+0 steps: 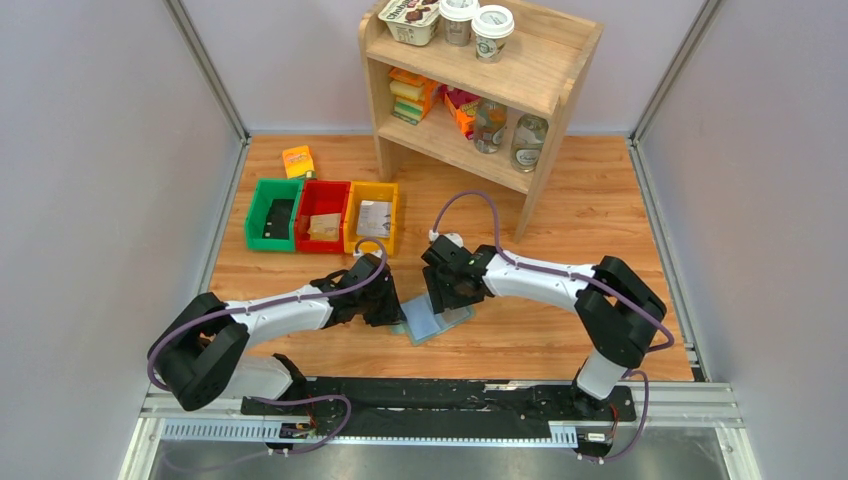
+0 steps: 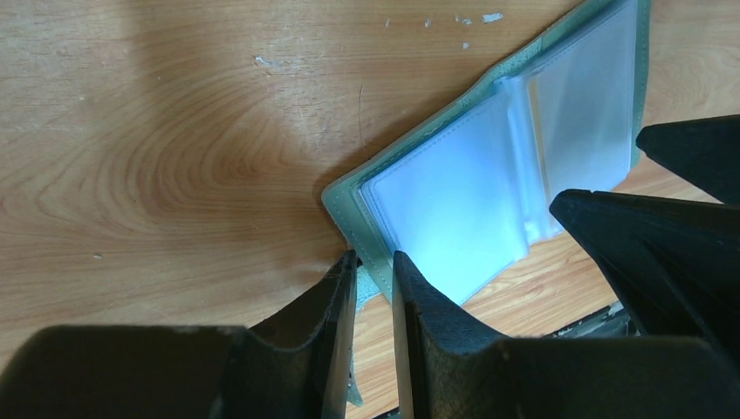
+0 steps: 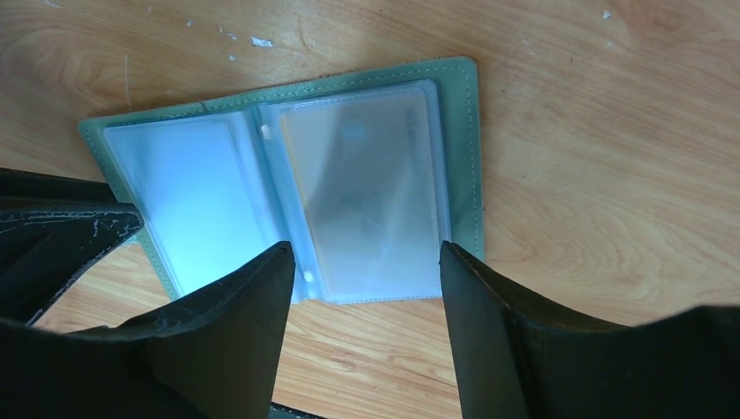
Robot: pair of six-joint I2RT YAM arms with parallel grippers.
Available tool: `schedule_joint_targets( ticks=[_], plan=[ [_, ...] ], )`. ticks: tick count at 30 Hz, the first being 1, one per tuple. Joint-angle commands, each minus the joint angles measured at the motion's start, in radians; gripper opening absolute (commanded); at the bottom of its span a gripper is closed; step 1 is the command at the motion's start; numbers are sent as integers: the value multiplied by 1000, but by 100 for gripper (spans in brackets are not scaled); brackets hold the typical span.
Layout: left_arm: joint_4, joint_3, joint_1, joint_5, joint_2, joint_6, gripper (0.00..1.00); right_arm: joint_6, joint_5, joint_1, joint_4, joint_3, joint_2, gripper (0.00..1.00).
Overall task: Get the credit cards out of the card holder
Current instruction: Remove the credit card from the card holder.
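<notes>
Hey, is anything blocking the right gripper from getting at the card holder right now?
Nothing visible does. The right gripper hangs open directly over the clear sleeves of the card holder. The left gripper is slightly open at the holder's edge on the other side, out of the way.

You see a sage-green card holder (image 3: pixel 458 157) with frosted blue-grey sleeves (image 3: pixel 358 192). The surface (image 3: pixel 611 175) is orange-brown wood grain. Black: left claw (image 2: pixel 373 288), right claw (image 3: pixel 362 262). Also green bin (image 1: pixel 256 215), red bin (image 1: pixel 322 186), yellow bin (image 1: pixel 372 187).
</notes>
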State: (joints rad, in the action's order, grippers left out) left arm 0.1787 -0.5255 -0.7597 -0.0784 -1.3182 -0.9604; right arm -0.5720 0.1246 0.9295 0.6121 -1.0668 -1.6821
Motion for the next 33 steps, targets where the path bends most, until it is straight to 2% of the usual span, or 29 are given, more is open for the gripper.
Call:
schedule_joint_targets(
  ticks=[1, 11, 18, 23, 30, 33],
  plan=[
    [-15, 12, -7, -9, -13, -3, 30, -11, 12, 8, -25, -19, -28, 64],
    [-18, 13, -6, -14, -16, -6, 30, -28, 32, 8, -9, -7, -56, 66],
    [-25, 12, -7, -23, -29, -8, 30, -17, -14, 17, -35, -7, -25, 53],
    [-30, 12, -7, -26, -30, -11, 29, -15, -34, 23, -26, -27, 30, 52],
    [-41, 18, -6, -32, -38, -14, 29, -9, -108, 29, -52, -24, 78, 52],
    [-45, 18, -7, -32, -38, -17, 29, -6, -203, 29, -87, -9, 76, 52]
  ],
)
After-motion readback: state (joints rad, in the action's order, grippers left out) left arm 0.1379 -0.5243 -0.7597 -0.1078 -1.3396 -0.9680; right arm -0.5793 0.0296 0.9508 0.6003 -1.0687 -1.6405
